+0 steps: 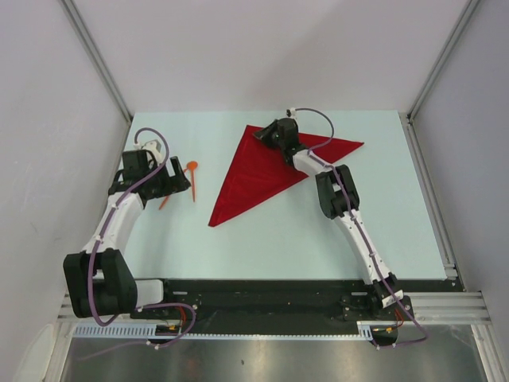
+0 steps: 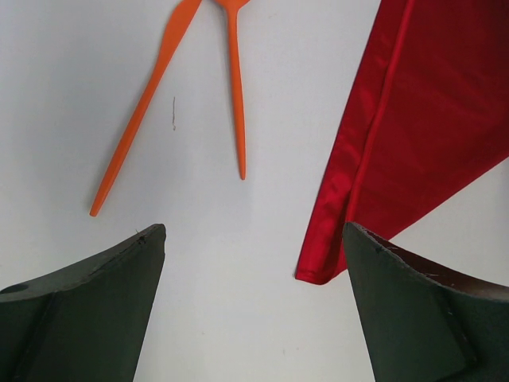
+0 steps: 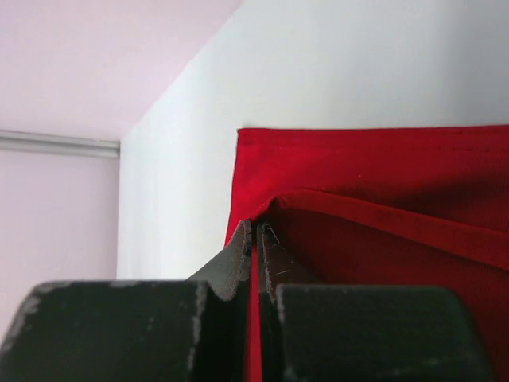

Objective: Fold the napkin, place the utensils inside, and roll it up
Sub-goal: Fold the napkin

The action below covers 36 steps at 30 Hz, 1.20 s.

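Pale, flat table (image 1: 318, 239): carries every item. Bright red soft cloth napkin (image 1: 254, 179): folded into a triangle at mid-table, its left edge slanting from the far-left corner down to a near-left tip. Right pincer (image 3: 256, 239): jaws together, clamped on the napkin's hem at that far-left corner. Left pincer (image 2: 254, 231): jaws wide apart, holding nothing, above bare table. Thin orange plastic utensils (image 2: 236, 87): two handles showing, lying on the table just left of the napkin's left edge and apart from it. They are directly ahead of the left pincer, handle ends splayed back toward it. Judgement: the left arm is the nearer one, and a grasp now would close short of the handles.
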Motion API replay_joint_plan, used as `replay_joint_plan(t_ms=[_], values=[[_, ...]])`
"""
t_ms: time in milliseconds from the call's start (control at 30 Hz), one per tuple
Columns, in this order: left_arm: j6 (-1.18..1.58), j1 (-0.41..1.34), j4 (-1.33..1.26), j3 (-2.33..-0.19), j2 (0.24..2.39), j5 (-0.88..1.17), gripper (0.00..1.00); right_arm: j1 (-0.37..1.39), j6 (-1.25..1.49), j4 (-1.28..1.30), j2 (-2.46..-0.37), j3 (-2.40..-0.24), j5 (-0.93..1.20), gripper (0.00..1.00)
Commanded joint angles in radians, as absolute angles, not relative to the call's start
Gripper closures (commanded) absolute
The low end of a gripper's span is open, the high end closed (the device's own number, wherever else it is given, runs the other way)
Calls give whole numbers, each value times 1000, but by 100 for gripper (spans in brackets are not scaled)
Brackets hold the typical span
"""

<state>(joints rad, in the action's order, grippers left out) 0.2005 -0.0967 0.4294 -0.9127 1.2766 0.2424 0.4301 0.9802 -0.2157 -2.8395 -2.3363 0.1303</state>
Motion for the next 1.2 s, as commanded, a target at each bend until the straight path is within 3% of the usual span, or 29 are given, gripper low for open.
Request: replay_joint_plan(t_ms=[0, 667, 733, 800, 1000, 1167], values=[[186, -120, 407, -927, 1285, 247, 3, 436, 1042, -311, -2899, -2437, 72, 100], [199, -172, 393, -925, 1319, 314, 3, 457, 1023, -406, -3002, -2551, 12, 98], [202, -175, 390, -925, 1321, 324, 3, 454, 1020, -411, -3004, -2553, 15, 90], [204, -176, 387, -922, 1321, 325, 3, 453, 1009, -414, -3004, -2554, 14, 73], [204, -183, 382, -919, 1312, 325, 3, 449, 970, -416, -2997, -2556, 29, 51], [204, -184, 373, -913, 1305, 334, 3, 440, 956, -477, -2964, -2525, 86, 43]])
